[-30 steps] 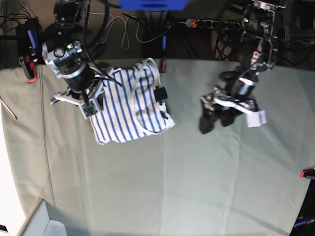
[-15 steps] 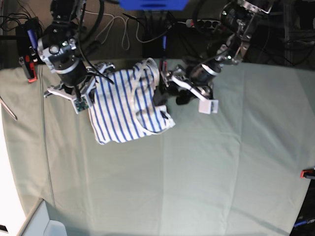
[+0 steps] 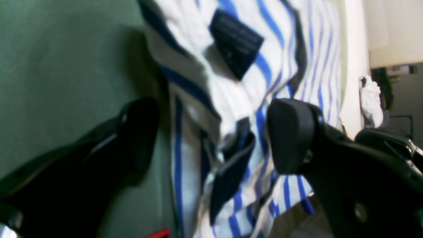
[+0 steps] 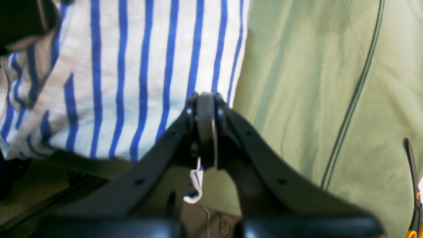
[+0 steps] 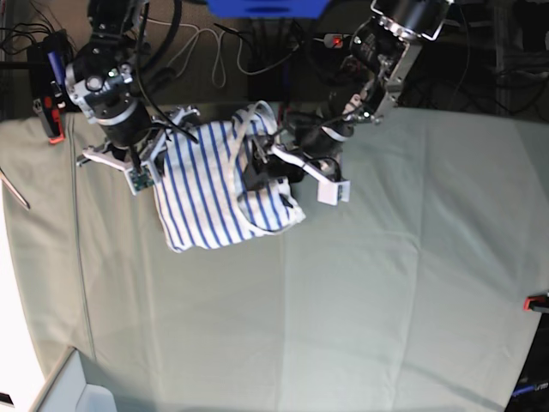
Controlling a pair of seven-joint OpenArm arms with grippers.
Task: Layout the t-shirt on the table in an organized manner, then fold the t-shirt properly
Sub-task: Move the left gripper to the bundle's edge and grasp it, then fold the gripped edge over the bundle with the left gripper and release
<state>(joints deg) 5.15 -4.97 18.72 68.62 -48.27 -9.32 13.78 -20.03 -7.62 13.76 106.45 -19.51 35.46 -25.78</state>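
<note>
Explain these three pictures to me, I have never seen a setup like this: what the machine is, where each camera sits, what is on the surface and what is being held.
It is a robot with two arms, each ending in a two-fingered gripper. One picture looks down from above on the whole table, covered in pale green cloth. The other two come from cameras on the wrists, looking along the fingers. On the table lies a crumpled white t-shirt with blue stripes and a dark neck label. The right gripper, at the left of the overhead picture, is shut on nothing, above the shirt's edge. The left gripper is open, its fingers either side of bunched fabric below the label, holding nothing yet.
</note>
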